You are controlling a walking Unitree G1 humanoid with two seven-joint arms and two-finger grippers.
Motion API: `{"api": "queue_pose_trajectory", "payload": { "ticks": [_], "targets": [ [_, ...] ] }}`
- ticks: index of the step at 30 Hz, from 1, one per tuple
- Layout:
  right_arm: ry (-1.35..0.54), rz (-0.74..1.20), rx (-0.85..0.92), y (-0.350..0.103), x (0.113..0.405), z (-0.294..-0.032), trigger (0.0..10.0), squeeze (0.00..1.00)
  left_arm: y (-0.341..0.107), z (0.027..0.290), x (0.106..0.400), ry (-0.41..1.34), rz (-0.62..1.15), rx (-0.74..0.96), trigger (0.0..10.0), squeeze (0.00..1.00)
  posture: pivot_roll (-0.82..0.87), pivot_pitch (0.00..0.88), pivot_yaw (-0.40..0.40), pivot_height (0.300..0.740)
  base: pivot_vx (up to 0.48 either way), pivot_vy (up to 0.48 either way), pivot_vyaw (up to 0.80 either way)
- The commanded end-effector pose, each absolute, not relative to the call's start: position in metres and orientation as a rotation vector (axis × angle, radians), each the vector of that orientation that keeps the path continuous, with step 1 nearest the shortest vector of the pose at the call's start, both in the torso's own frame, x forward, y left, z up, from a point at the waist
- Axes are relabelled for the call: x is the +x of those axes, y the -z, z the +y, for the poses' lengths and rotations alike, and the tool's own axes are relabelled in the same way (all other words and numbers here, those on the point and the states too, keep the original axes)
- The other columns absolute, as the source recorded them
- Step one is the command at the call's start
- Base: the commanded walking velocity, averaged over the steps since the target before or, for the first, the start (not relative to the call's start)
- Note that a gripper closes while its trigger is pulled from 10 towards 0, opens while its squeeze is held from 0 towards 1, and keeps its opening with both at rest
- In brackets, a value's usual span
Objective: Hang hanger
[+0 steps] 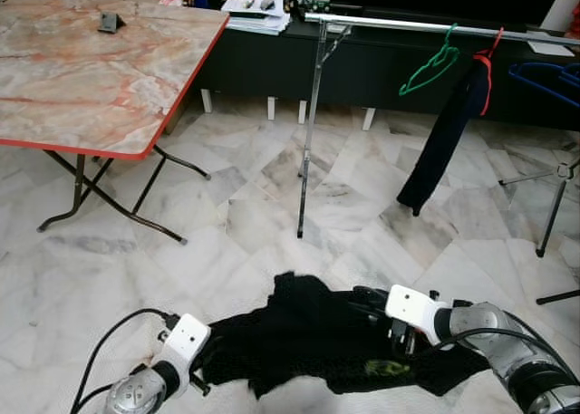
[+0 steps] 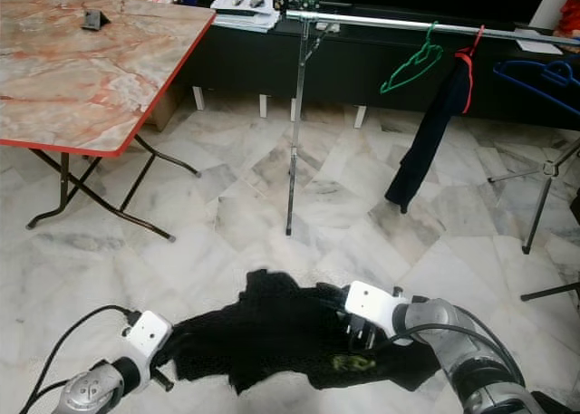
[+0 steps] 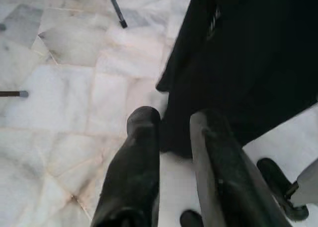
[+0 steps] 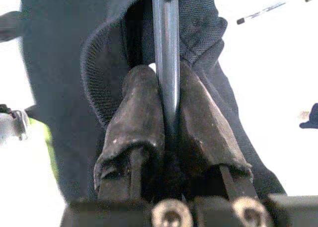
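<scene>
Right wrist view: right gripper (image 4: 166,113) clamps the hanger (image 4: 166,48) inside the black garment (image 1: 308,337), carried low toward the rail (image 1: 408,23). Left gripper (image 3: 169,132) is open at the hem.

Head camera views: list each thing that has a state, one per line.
Black garment: draped between both pincers, above the floor.
Right pincer: shut on a hanger inside the garment.
Left pincer: at the garment's edge.
Green hanger: hung on the rail.
Dark garment: hanging from the rail.
</scene>
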State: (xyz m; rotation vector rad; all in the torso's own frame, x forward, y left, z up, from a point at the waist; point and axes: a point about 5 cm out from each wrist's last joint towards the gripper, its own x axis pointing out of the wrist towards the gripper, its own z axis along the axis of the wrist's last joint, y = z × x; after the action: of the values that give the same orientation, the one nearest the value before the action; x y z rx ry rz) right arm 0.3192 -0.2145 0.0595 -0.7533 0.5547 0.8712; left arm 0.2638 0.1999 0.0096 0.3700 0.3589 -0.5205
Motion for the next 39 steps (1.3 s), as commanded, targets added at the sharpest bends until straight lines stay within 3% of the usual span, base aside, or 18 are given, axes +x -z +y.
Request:
{"api": "queue_pose_trajectory", "payload": {
  "ticks": [1, 6, 15, 16, 17, 22, 30, 39],
  "targets": [
    [-0.851, 0.535, -0.74, -0.064, 0.321, -0.218, 10.0, 0.0, -0.002, 0.201, 0.256, 0.546, 0.406, 0.404, 10.0, 1.0, 0.07, 0.167, -0.067, 0.74, 0.0, 0.0, 0.0],
    [-0.866, 0.489, -0.747, -0.067, 0.323, -0.213, 10.0, 0.0, 0.001, 0.203, 0.252, 0.586, 0.44, 0.502, 10.0, 1.0, 0.07, 0.166, -0.068, 0.74, 0.0, 0.0, 0.0],
    [-0.935, 0.493, -0.806, -0.068, 0.322, -0.211, 10.0, 0.0, -0.013, 0.21, 0.267, 0.479, 0.36, 0.542, 10.0, 1.0, 0.08, 0.165, -0.071, 0.74, 0.0, 0.0, 0.0],
    [-0.944, 0.495, -0.812, -0.068, 0.321, -0.211, 10.0, 0.0, -0.015, 0.21, 0.268, 0.47, 0.349, 0.531, 10.0, 0.81, 0.08, 0.164, -0.071, 0.74, 0.0, 0.0, 0.0],
    [-0.949, 0.496, -0.816, -0.068, 0.321, -0.211, 10.0, 0.0, -0.017, 0.209, 0.269, 0.462, 0.335, 0.52, 10.0, 0.0, 0.08, 0.164, -0.071, 0.74, 0.0, 0.0, 0.0],
    [-0.987, 0.505, -0.835, -0.066, 0.319, -0.209, 10.0, 0.0, -0.029, 0.203, 0.276, 0.449, 0.267, 0.429, 10.0, 0.0, 0.08, 0.156, -0.07, 0.74, 0.0, 0.0, 0.0],
    [-1.002, 0.45, -0.835, -0.064, 0.322, -0.191, 10.0, 0.0, -0.026, 0.179, 0.271, 0.652, 0.337, 0.349, 10.0, 0.0, 0.08, 0.147, -0.068, 0.74, 0.0, 0.0, 0.0],
    [-0.967, 0.395, -0.8, -0.06, 0.324, -0.172, 10.0, 0.0, -0.033, 0.175, 0.282, 0.569, 0.304, 0.204, 10.0, 0.0, 0.09, 0.125, -0.066, 0.74, 0.0, 0.0, 0.0]
  ]
}}
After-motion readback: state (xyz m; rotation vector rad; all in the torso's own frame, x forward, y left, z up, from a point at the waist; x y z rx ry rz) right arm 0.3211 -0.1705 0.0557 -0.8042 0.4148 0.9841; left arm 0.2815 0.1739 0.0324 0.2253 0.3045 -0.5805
